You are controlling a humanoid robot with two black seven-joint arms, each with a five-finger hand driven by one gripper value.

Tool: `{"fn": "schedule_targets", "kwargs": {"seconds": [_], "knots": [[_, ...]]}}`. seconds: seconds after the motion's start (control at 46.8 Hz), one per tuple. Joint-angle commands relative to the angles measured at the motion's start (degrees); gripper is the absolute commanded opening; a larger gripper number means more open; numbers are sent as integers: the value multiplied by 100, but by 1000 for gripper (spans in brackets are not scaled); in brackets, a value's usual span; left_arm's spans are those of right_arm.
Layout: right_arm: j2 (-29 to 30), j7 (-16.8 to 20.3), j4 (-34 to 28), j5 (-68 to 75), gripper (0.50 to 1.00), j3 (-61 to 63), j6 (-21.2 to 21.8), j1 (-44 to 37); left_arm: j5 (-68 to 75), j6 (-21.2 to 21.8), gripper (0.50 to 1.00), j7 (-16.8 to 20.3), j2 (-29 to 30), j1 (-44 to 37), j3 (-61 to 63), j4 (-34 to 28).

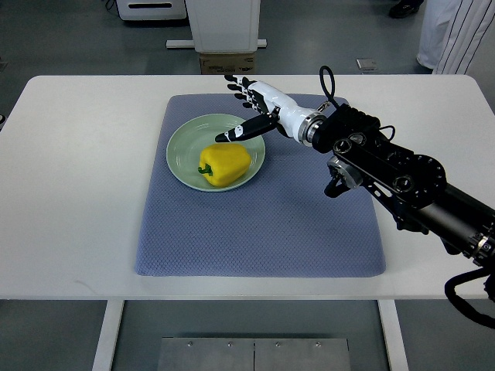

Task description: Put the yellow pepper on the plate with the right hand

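Note:
A yellow pepper (225,165) with a green stem lies on the pale green plate (182,145), slightly right of the plate's middle. My right hand (249,108) reaches in from the right and hovers over the plate's far right rim, just above and behind the pepper. Its fingers (238,86) are spread and hold nothing; the thumb points toward the pepper without touching it. The left arm does not show.
The plate rests on a blue-grey mat (263,224) on a white table (69,193). My black right forearm (394,174) crosses the mat's right side. A cabinet base (226,27) stands beyond the table, and a person's clothing (456,31) shows at top right.

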State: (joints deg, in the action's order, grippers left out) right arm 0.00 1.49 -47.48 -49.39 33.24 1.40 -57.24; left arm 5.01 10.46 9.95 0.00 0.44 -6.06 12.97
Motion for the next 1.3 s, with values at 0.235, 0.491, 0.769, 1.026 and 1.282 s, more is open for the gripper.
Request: {"fn": "schedule_targets", "kwargs": {"seconds": [0.235, 0.491, 0.769, 1.026, 1.282], "knots": [[-351, -26, 89, 0, 995, 1219, -17, 661, 0, 0, 1000, -2, 0, 0, 0, 4], [-334, -26, 327, 9, 995, 2344, -307, 995, 0, 0, 1000, -2, 0, 0, 0, 4], [-228, -79, 318, 228, 998, 3355, -307, 1461, 0, 0, 1000, -2, 0, 0, 0, -5], [-114, -193, 318, 677, 998, 3979, -307, 1795, 0, 0, 1000, -2, 0, 0, 0, 4], [0, -193, 274, 712, 1000, 4243, -307, 1892, 0, 0, 1000, -2, 0, 0, 0, -5]]}}
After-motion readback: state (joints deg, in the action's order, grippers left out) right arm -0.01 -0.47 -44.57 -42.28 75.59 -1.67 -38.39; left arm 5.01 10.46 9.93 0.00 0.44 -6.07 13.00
